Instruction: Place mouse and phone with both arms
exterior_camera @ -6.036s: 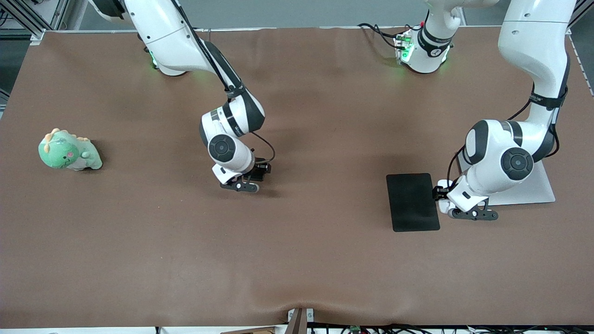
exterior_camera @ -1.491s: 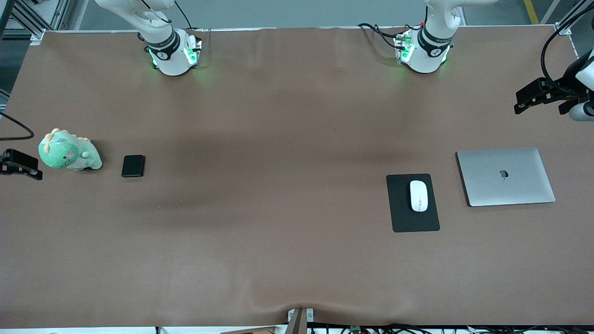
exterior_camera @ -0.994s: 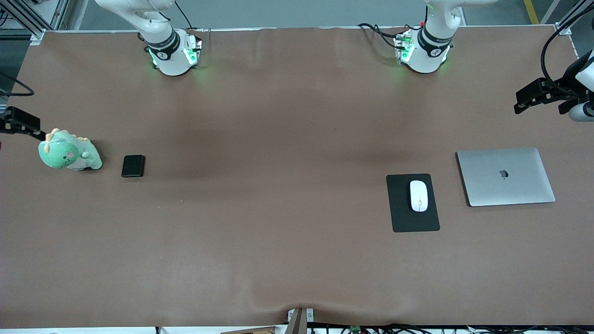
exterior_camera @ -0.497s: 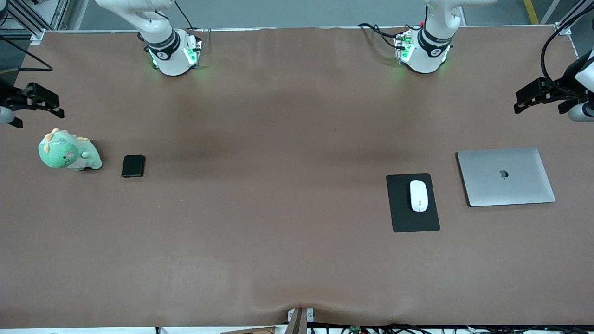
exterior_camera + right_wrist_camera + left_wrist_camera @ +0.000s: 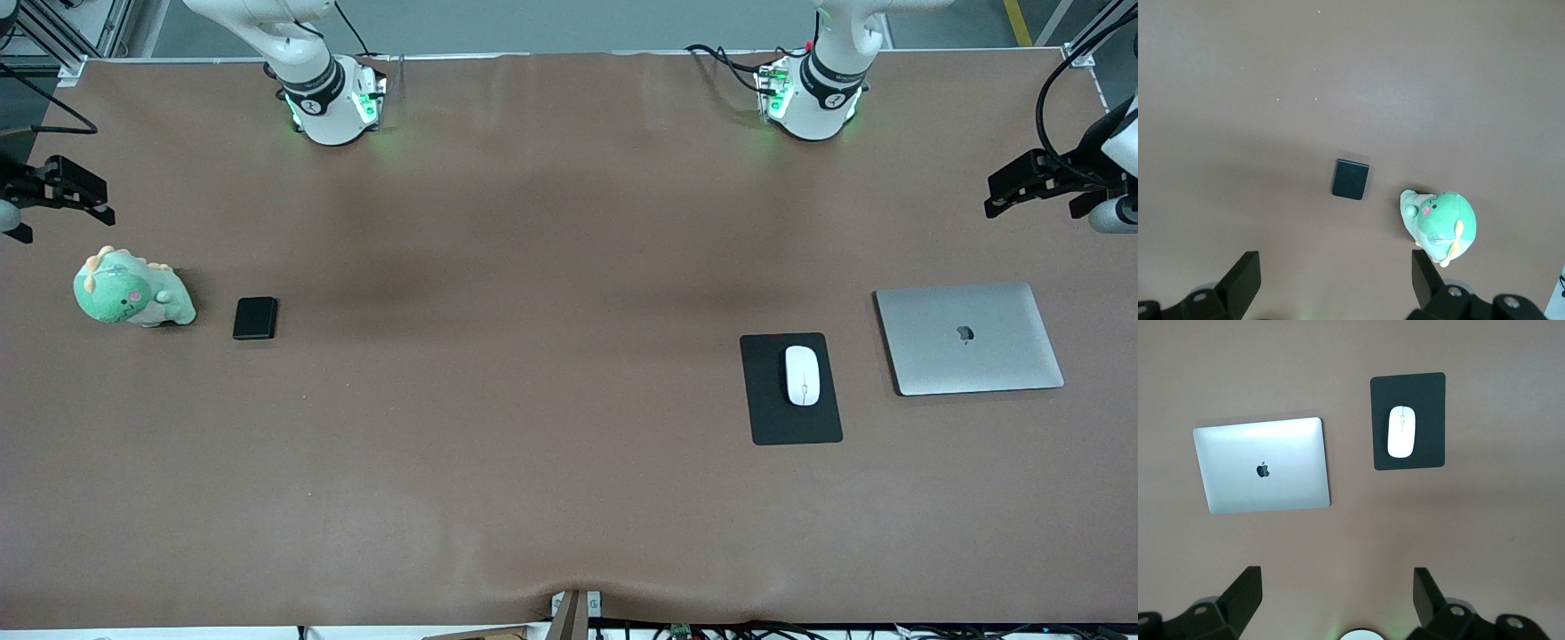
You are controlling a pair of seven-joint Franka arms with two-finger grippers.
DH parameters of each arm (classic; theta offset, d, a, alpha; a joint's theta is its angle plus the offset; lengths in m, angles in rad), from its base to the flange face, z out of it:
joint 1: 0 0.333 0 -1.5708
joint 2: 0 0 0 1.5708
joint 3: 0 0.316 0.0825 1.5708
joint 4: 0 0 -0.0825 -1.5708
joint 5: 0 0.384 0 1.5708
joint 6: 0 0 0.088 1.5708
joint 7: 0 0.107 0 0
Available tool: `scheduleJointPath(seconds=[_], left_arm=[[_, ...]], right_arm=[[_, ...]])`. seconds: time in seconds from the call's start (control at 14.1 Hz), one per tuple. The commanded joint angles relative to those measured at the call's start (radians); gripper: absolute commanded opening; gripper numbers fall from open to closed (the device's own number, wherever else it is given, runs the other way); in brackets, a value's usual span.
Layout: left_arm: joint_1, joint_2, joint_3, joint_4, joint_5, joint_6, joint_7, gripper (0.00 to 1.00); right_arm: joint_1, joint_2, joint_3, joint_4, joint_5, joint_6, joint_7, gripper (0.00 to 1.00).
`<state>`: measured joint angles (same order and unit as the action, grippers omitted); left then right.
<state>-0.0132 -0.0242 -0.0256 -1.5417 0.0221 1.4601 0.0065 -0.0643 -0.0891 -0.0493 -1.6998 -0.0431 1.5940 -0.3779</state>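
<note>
The white mouse (image 5: 802,375) lies on a black mat (image 5: 770,418) toward the left arm's end of the table; it also shows in the left wrist view (image 5: 1401,431). The small black phone (image 5: 255,318) lies beside a green plush dinosaur (image 5: 129,291) toward the right arm's end; it also shows in the right wrist view (image 5: 1351,179). My left gripper (image 5: 1022,188) hangs high over the table's edge, open and empty (image 5: 1336,597). My right gripper (image 5: 67,191) hangs high over the other edge, open and empty (image 5: 1335,277).
A closed silver laptop (image 5: 969,338) lies beside the mat, toward the left arm's end, and shows in the left wrist view (image 5: 1262,473). The plush dinosaur also shows in the right wrist view (image 5: 1441,223). The brown table cover (image 5: 533,356) is bare in the middle.
Six seconds ago both arms were low over the table; they have since lifted away, leaving the phone and mouse lying there. In the last second the right gripper barely moved.
</note>
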Motion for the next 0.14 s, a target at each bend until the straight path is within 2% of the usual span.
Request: scheduleJointPath(seconds=[0.0,0.07], left_arm=[[0.01,0.007,-0.005,0.02,-0.008,-0.02,0.01,1.0],[0.01,0.007,-0.005,0.02,-0.008,-0.02,0.01,1.0]], right_arm=[[-0.017,-0.018,0.014,-0.006,-0.005,0.001,-0.007,1.0],[-0.017,-0.018,0.014,-0.006,-0.003,0.001,-0.006,1.0]])
